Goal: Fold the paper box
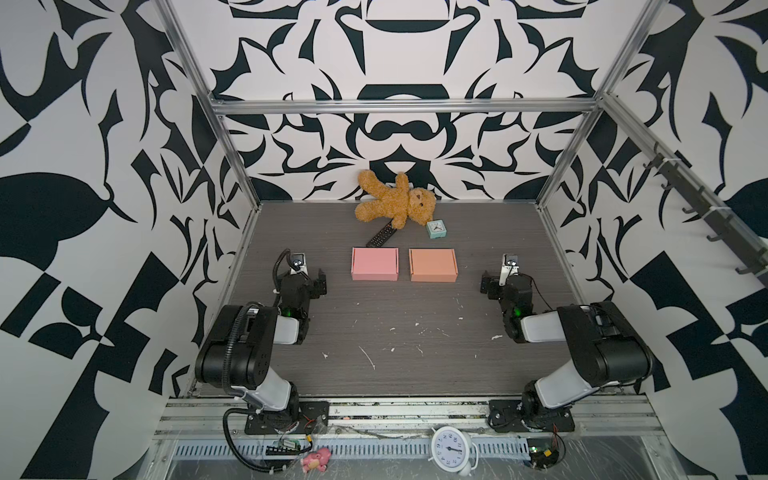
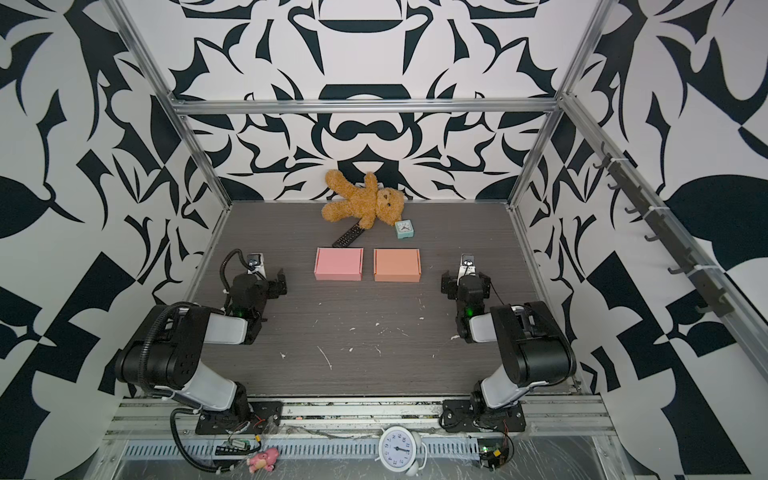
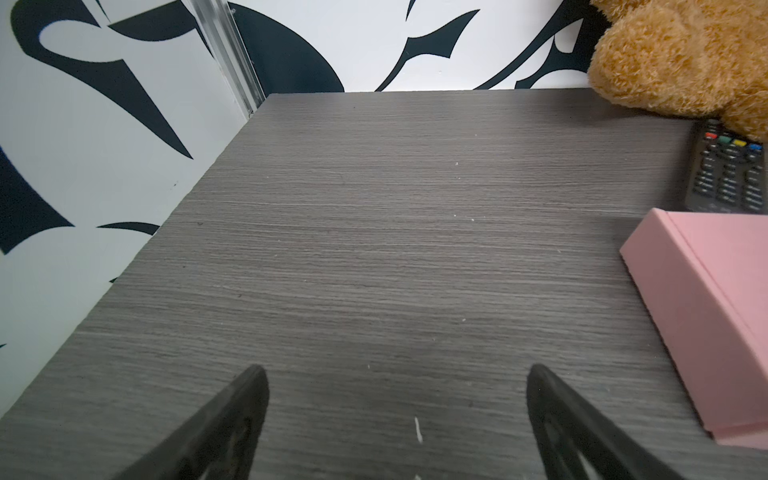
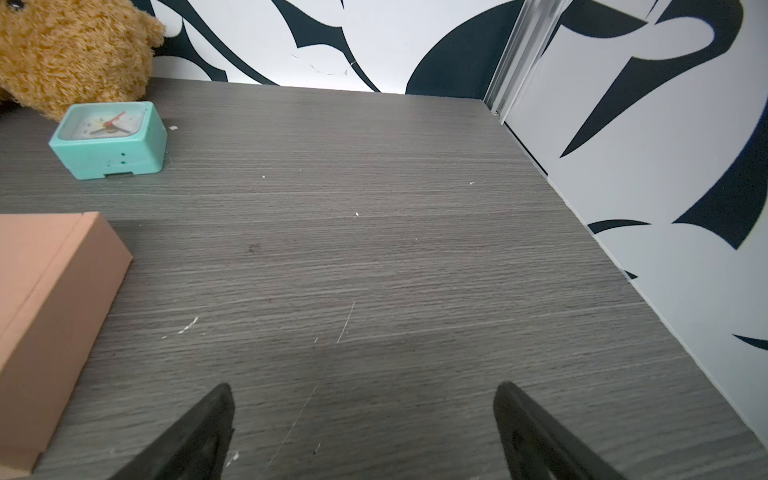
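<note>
On the table [image 1: 395,324], toward its back edge, 2 closed boxes lie side by side with a gap between: pink box [image 1: 375,264] left, orange box [image 1: 432,265] right. Behind the pink box a remote [image 1: 380,235] lies slantwise, its far end at the arm of a bear [image 1: 395,203] slumped against the back wall. A clock [image 1: 436,229] sits by the bear's head. The left claw [image 3: 397,376], near the left edge, is spread wide and empty. The right claw [image 4: 363,388], near the right edge, also gapes, holding nothing.

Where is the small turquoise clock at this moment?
In both top views the turquoise clock sits at the back of the table, just right of the teddy bear and behind the orange box.
</note>
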Action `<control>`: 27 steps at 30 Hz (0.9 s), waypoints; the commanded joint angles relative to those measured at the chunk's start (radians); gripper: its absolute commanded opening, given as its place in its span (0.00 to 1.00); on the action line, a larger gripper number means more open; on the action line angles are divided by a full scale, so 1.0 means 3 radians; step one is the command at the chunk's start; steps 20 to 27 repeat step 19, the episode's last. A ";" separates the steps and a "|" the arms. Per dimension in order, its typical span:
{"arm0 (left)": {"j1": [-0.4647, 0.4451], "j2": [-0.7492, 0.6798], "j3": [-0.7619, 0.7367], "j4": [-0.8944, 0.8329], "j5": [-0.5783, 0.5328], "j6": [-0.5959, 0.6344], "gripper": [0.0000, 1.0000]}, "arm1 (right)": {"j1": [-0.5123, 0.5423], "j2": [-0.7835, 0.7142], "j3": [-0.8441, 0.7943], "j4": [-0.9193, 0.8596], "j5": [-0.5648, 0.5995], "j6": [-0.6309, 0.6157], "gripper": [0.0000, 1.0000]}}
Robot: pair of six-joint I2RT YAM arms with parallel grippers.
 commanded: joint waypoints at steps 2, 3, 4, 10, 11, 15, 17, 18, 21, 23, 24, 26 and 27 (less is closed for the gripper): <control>0.0008 -0.0008 0.0034 0.0032 0.0021 -0.0011 0.99 | 0.0002 -0.0034 0.0040 0.0013 -0.0013 -0.0013 0.99; 0.0009 -0.0012 0.0039 0.0027 0.0021 -0.0014 0.99 | 0.0005 -0.0033 0.0040 0.0011 -0.0011 -0.0015 0.99; 0.0010 -0.0011 0.0044 0.0013 0.0021 -0.0016 0.99 | 0.0003 -0.0032 0.0040 0.0009 -0.0010 -0.0014 0.99; 0.0009 -0.0001 0.0044 0.0027 0.0016 -0.0038 0.99 | 0.0001 -0.0034 0.0042 0.0005 -0.0013 -0.0013 0.99; 0.0016 0.0005 0.0056 0.0011 0.0025 -0.0042 0.99 | 0.0003 -0.0029 0.0042 0.0006 -0.0015 -0.0018 0.98; 0.0035 0.0003 0.0064 -0.0025 0.0062 -0.0059 0.99 | 0.0001 -0.0029 0.0050 0.0002 -0.0011 -0.0017 0.98; 0.0041 -0.0015 0.0050 -0.0011 0.0073 -0.0057 0.99 | 0.0001 -0.0043 0.0018 0.0032 -0.0010 -0.0022 0.99; 0.0039 -0.0018 0.0028 0.0027 0.0064 -0.0049 0.99 | 0.0003 -0.0069 -0.0052 0.0106 -0.0060 -0.0040 0.99; 0.0043 -0.0018 0.0018 0.0043 0.0067 -0.0050 0.99 | 0.0011 -0.0088 -0.0161 0.0269 -0.0115 -0.0053 0.98; 0.0043 -0.0018 0.0018 0.0043 0.0067 -0.0050 0.99 | 0.0011 -0.0088 -0.0161 0.0269 -0.0115 -0.0053 0.98; 0.0043 -0.0018 0.0018 0.0043 0.0067 -0.0050 0.99 | 0.0011 -0.0088 -0.0161 0.0269 -0.0115 -0.0053 0.98; 0.0043 -0.0018 0.0018 0.0043 0.0067 -0.0050 0.99 | 0.0011 -0.0088 -0.0161 0.0269 -0.0115 -0.0053 0.98; 0.0043 -0.0018 0.0018 0.0043 0.0067 -0.0050 0.99 | 0.0011 -0.0088 -0.0161 0.0269 -0.0115 -0.0053 0.98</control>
